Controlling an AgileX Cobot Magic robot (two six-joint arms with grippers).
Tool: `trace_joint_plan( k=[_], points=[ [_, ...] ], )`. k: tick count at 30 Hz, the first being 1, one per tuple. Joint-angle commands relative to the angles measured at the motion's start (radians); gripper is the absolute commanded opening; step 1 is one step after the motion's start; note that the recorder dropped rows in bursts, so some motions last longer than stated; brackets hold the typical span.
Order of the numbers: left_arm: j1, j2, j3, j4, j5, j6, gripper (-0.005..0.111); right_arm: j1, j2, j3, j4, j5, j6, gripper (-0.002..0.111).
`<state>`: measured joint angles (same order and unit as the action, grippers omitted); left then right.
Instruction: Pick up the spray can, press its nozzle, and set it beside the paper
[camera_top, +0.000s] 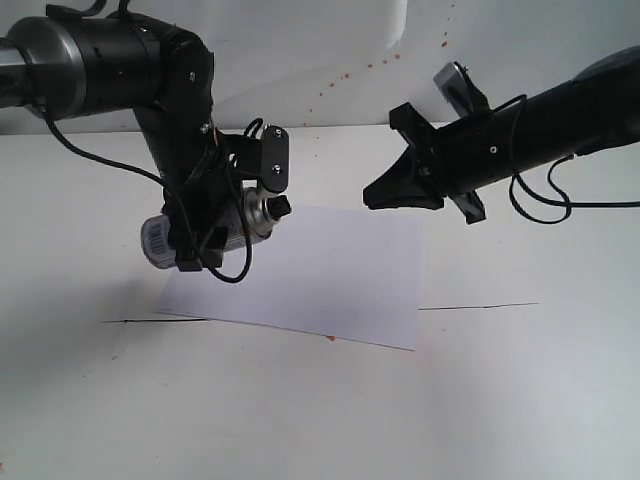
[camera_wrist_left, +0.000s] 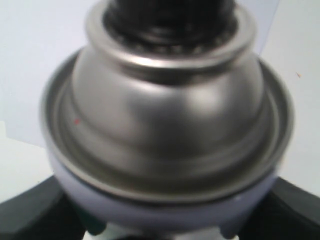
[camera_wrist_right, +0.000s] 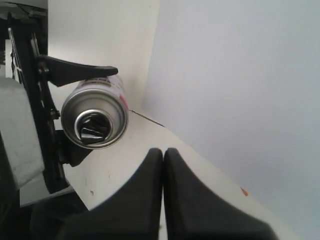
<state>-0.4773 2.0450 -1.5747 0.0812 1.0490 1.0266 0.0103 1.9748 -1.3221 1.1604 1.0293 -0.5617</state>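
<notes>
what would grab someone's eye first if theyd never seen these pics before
The spray can stands out first: the left arm's jaws hold it sideways in the air, over the near-left part of the paper in the exterior view. Next comes its black nozzle, which points toward the right arm's jaws; these are shut and apart from the can.
</notes>
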Motion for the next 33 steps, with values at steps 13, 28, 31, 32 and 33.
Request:
trace_joint_plan(
  k=[13, 28, 31, 32, 33],
  points=[
    [-0.005, 0.062, -0.013, 0.094, -0.009, 0.003, 0.000, 0.076, 0.002, -0.006, 0.052, -0.044, -0.093, 0.000],
    [-0.005, 0.088, -0.025, 0.096, -0.107, -0.001, 0.000, 0.090, 0.108, -0.006, 0.219, -0.027, -0.216, 0.000],
    [-0.005, 0.102, -0.025, 0.093, -0.111, -0.001, 0.000, 0.097, 0.115, -0.006, 0.227, -0.031, -0.223, 0.000],
    [-0.005, 0.104, -0.025, 0.093, -0.113, -0.001, 0.000, 0.097, 0.119, -0.006, 0.227, -0.030, -0.223, 0.000],
    [-0.005, 0.106, -0.025, 0.093, -0.123, -0.001, 0.000, 0.097, 0.131, -0.006, 0.238, -0.031, -0.223, 0.000]
  ],
)
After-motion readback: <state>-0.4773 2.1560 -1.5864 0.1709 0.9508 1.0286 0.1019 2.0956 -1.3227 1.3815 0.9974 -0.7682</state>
